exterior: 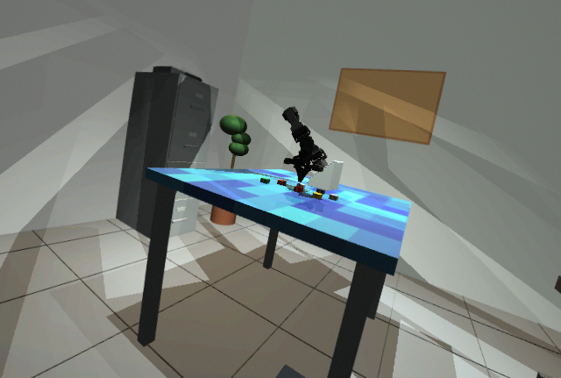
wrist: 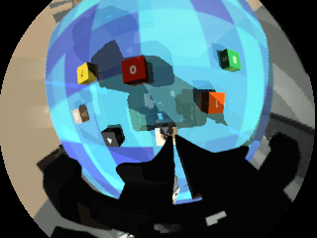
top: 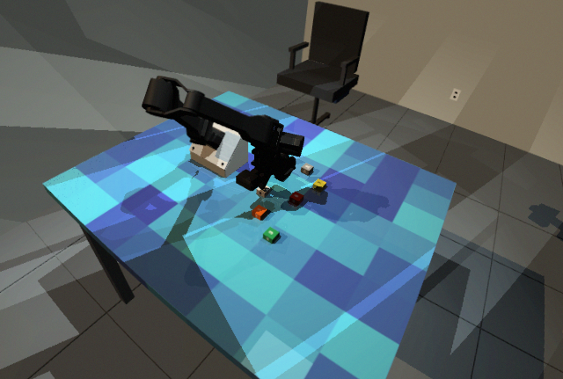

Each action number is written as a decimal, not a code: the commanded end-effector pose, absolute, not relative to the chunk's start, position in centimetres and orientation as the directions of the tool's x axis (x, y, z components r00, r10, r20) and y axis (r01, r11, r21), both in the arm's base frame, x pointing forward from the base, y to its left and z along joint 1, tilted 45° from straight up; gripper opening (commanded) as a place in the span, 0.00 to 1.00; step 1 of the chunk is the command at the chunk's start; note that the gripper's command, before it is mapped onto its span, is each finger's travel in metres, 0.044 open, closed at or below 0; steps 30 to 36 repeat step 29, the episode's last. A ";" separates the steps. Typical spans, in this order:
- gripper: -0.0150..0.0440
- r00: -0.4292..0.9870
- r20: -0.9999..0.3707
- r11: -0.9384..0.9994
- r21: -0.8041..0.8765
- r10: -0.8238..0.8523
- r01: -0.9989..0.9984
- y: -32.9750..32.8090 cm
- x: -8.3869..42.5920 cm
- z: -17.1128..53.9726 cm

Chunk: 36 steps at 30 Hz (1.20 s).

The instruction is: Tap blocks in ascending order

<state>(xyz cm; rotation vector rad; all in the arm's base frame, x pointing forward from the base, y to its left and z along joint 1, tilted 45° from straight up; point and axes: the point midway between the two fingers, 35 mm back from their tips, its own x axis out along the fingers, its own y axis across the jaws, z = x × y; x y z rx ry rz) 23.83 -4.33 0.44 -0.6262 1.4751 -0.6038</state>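
My gripper [top: 265, 186] [exterior: 300, 181] [wrist: 172, 137] is shut, its tips right over a white block [top: 261, 192] [wrist: 159, 136]; whether they touch it, I cannot tell. The tips and their shadow hide its digit. A red block [top: 296, 198] [exterior: 298, 189] [wrist: 134, 69] shows 0. An orange block [top: 259, 212] [exterior: 281, 181] [wrist: 216, 103] seems to show 1. The digits are unclear on the green block [top: 271, 235] [exterior: 265, 180] [wrist: 231, 59], yellow block [top: 319, 184] [exterior: 317, 195] [wrist: 86, 73], black block [exterior: 320, 190] [wrist: 113, 136] and second white block [top: 307, 169] [exterior: 333, 196] [wrist: 79, 114].
The blocks stand apart on the blue chequered table [top: 327, 320] [exterior: 253, 203]. The red and orange blocks are the close neighbours ahead of the tips, the black one lies to their left in the wrist view. The white arm stand [top: 236, 156] [exterior: 332, 176] is behind.
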 end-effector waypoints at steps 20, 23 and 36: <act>0.93 0.033 -0.742 0.742 -0.670 -0.669 -0.024 15.1 26.0 -6.0; 0.93 0.027 -0.729 0.729 -0.684 -0.684 -0.011 18.3 24.8 -7.9; 0.93 0.025 -0.721 0.721 -0.693 -0.693 -0.003 19.8 24.0 -8.9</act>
